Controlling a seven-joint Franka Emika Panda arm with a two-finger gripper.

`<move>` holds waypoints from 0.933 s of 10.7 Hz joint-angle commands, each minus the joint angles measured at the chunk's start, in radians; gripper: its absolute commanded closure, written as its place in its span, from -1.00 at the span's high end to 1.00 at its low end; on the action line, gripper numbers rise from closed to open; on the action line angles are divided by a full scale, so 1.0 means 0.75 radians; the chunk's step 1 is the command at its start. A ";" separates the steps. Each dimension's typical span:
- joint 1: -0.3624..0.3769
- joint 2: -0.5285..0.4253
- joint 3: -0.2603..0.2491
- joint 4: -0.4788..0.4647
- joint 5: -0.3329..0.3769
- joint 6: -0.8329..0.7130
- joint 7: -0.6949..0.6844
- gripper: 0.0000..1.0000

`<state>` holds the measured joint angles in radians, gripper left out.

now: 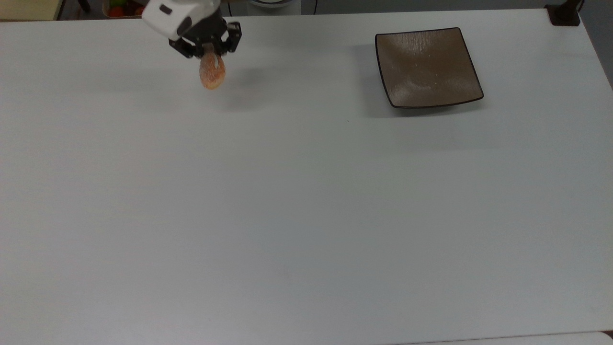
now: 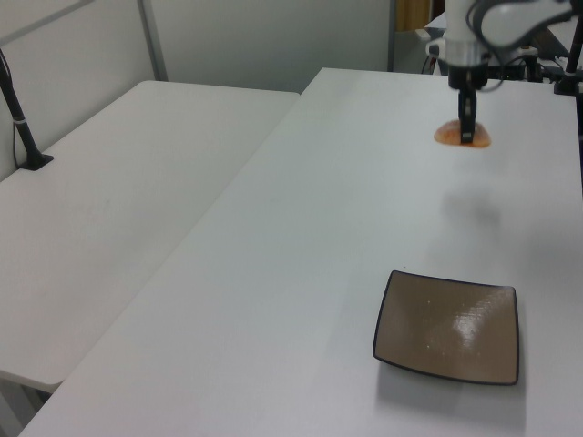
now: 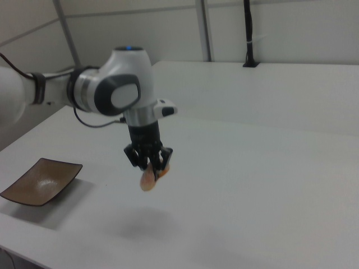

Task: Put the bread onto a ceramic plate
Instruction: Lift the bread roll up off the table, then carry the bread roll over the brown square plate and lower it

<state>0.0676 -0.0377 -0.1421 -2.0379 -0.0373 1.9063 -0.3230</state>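
Gripper (image 1: 210,51) fingers are clamped across the middle of the bread (image 1: 212,73); the roll sticks out on both sides of them, clear of the table (image 1: 306,201), with its shadow on the tabletop beneath. In the right view the gripper (image 3: 150,162) holds the bread (image 3: 149,177) well above the surface, roll tilted downward. In the left view the gripper (image 2: 467,127) and bread (image 2: 462,137) sit at about 1 o'clock.

Ceramic plate (image 1: 426,67): square, brown, glossy, dark rim; nothing on it but a few pale specks. It lies at about 2 o'clock in the top view, well apart from the bread at 11 o'clock. Seen also at (image 2: 448,326) and (image 3: 40,180).

Surface: plain white table. A second white table (image 2: 118,209) adjoins it in the left view; pale partition walls behind.
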 commanded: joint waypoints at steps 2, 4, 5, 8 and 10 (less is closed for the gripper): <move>0.020 -0.005 0.005 0.216 0.097 -0.296 -0.001 -0.71; 0.022 -0.036 0.052 0.234 0.129 -0.308 0.001 -0.65; 0.041 -0.052 0.101 0.234 0.132 -0.329 0.009 -0.65; 0.082 -0.081 0.232 0.236 0.166 -0.402 0.144 -0.65; 0.149 -0.081 0.312 0.236 0.193 -0.417 0.242 -0.64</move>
<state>0.1275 -0.0822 0.0387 -1.8637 0.0824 1.6263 -0.2277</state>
